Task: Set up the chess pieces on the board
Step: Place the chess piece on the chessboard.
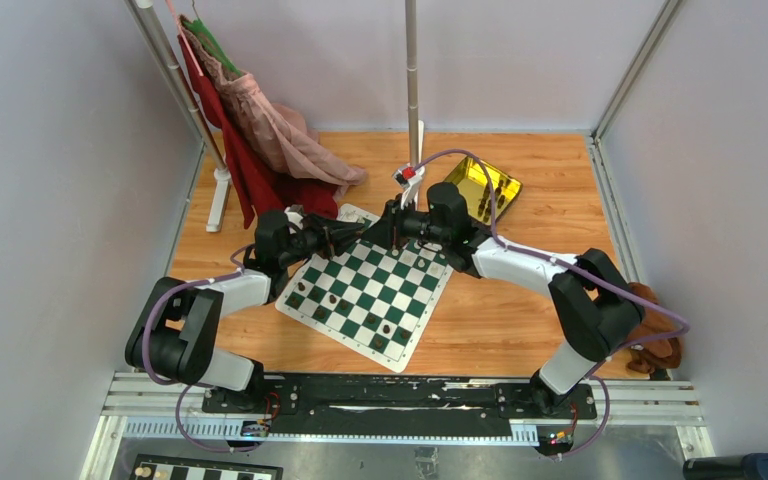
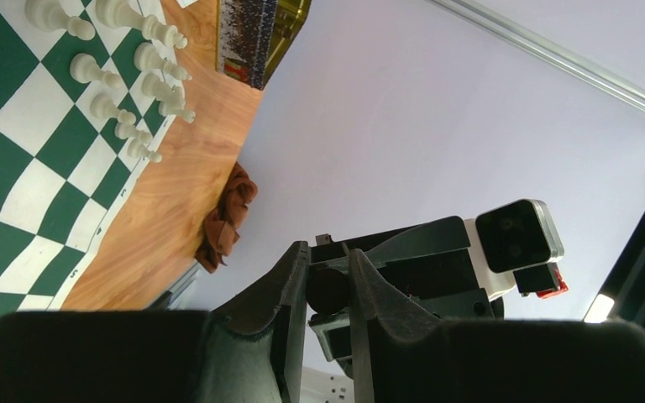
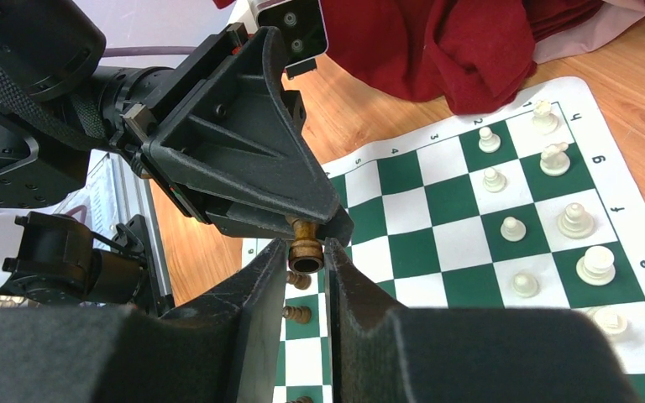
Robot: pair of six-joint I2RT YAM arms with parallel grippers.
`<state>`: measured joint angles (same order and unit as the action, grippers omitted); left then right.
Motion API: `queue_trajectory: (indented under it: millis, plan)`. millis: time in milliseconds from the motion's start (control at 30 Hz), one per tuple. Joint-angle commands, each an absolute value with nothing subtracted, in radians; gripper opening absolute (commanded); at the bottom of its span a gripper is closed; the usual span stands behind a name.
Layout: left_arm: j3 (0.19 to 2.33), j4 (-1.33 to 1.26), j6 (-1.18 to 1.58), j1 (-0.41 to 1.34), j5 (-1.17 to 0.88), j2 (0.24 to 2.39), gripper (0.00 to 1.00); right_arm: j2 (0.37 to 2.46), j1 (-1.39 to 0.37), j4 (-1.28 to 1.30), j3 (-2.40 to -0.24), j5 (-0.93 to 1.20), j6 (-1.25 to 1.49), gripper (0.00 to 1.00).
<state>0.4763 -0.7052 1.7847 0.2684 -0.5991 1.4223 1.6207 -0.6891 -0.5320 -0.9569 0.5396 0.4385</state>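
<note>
The green and white board (image 1: 400,352) lies at mid table. Both grippers meet above its far corner. A brown chess piece (image 3: 306,252) lies level between them. My left gripper (image 2: 329,253) is shut on its top end, seen as a dark round shape (image 2: 329,290) between the fingers. My right gripper (image 3: 306,245) has its fingertips closed against the piece's base. In the top view the left gripper (image 1: 345,236) and the right gripper (image 1: 384,228) face each other. White pieces (image 3: 512,227) stand on the board's right side, and brown pieces (image 3: 296,313) on its left edge.
A yellow tray (image 1: 482,187) with dark pieces sits at the back right. Red and pink cloth (image 1: 260,165) hangs from a rack at the back left, touching the board's far corner. A pole (image 1: 413,90) stands behind the grippers. A brown bundle (image 1: 655,345) lies at the right.
</note>
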Motion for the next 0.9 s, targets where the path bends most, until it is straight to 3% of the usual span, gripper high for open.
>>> queue_trajectory:
  millis: [0, 300, 400, 600, 867]
  plan:
    - [0.465, -0.735, 1.781, 0.259, -0.62, 1.414, 0.09, 1.628, -0.68, -0.568, -0.992, 0.552, 0.447, 0.27]
    - [0.459, -0.735, 1.777, 0.259, -0.623, 1.414, 0.09, 1.633, -0.68, -0.568, -0.998, 0.552, 0.449, 0.25]
    - [0.46, -0.735, 1.774, 0.259, -0.625, 1.415, 0.1, 1.638, -0.68, -0.563, -1.004, 0.556, 0.449, 0.16]
    - [0.468, -0.735, 1.769, 0.259, -0.625, 1.415, 0.32, 1.645, -0.68, -0.547, -1.012, 0.565, 0.444, 0.01]
    - [0.46, -0.736, 1.76, 0.259, -0.62, 1.417, 0.55, 1.64, -0.68, -0.525, -1.018, 0.571, 0.433, 0.0]
